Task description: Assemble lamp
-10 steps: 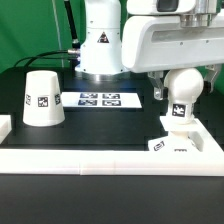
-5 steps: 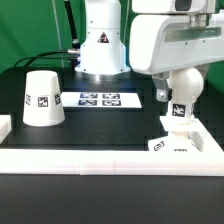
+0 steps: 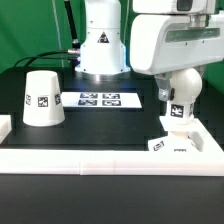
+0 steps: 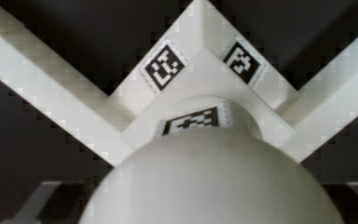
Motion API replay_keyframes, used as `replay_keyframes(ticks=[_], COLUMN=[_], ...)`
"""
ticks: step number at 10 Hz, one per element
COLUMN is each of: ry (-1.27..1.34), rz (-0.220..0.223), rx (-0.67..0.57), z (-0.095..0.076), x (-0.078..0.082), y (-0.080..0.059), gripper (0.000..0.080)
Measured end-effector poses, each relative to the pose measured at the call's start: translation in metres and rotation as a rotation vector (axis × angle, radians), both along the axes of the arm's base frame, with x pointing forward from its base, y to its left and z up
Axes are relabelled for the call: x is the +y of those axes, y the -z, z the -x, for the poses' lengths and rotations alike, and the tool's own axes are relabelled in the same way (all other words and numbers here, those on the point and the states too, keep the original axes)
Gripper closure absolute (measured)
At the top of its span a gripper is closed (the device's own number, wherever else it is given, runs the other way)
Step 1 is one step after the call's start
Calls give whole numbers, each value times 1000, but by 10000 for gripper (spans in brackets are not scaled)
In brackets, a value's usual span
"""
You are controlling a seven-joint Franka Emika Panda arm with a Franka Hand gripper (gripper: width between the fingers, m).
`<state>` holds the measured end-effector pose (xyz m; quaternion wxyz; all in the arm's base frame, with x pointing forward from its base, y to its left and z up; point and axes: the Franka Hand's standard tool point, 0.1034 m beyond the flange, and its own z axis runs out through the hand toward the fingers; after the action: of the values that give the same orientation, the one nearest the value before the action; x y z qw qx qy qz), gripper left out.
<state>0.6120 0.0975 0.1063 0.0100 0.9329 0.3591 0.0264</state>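
Hangs the gripper (image 4: 201, 203) closing on the bulb (image 3: 182, 88), fingers (image 4: 34, 205) on either side. Shows the bulb upright on its stem, one tag facing front, seated on the low square base (image 3: 185, 144) at the exterior view's right, just behind the white front rail (image 3: 90, 160). Fills the lower middle of the wrist view with the bulb's round top, two square tags (image 4: 165, 65) of the base beyond it. Shows the shade (image 3: 42, 98) standing narrow end up on the black table (image 3: 110, 125), well apart at the exterior view's left. Shows the marker board (image 3: 100, 99) flat between shade and bulb, just before the robot's white pedestal (image 3: 100, 45).
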Motion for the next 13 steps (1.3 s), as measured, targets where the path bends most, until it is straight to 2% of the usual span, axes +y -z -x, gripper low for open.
replay_keyframes(ticks=[7,13], ry=[732,1393], rz=[-47,-49], rx=[-9,15], z=[-1,6], x=[-1,3], y=[0,2], gripper=[225,225])
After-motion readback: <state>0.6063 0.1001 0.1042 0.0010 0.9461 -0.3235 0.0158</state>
